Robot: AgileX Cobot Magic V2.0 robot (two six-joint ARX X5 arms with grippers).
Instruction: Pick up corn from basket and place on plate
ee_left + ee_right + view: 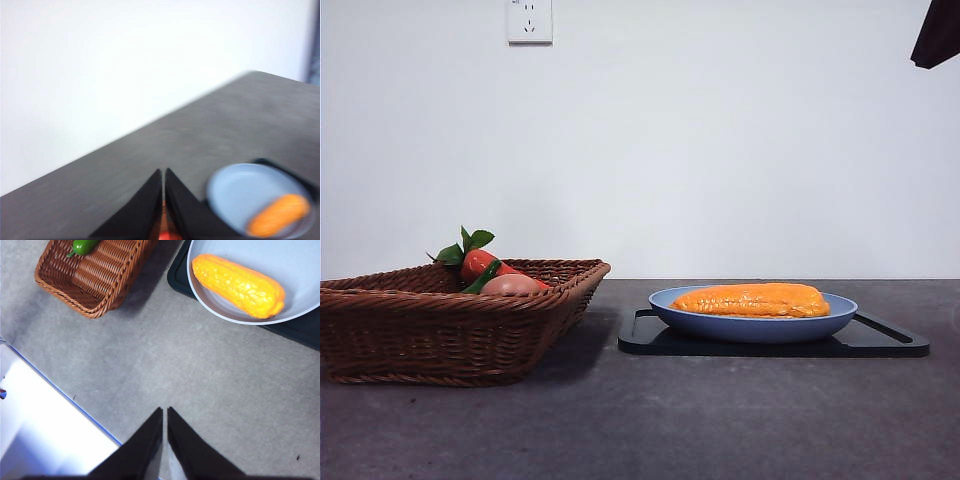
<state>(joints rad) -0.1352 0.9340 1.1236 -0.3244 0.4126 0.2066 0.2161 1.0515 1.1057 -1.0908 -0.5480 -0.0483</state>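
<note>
While both claws hang closed, corn [752, 299] lies on plate [752, 327].

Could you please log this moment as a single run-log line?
corn: lying in plate | basket: other vegetables remain | left gripper: shut, empty, raised | right gripper: shut, empty, raised | stage: placement done

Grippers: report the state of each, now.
Left gripper: shut, holding nothing, up off the table.
Right gripper: shut, holding nothing; the corn lies on the plate.
</note>
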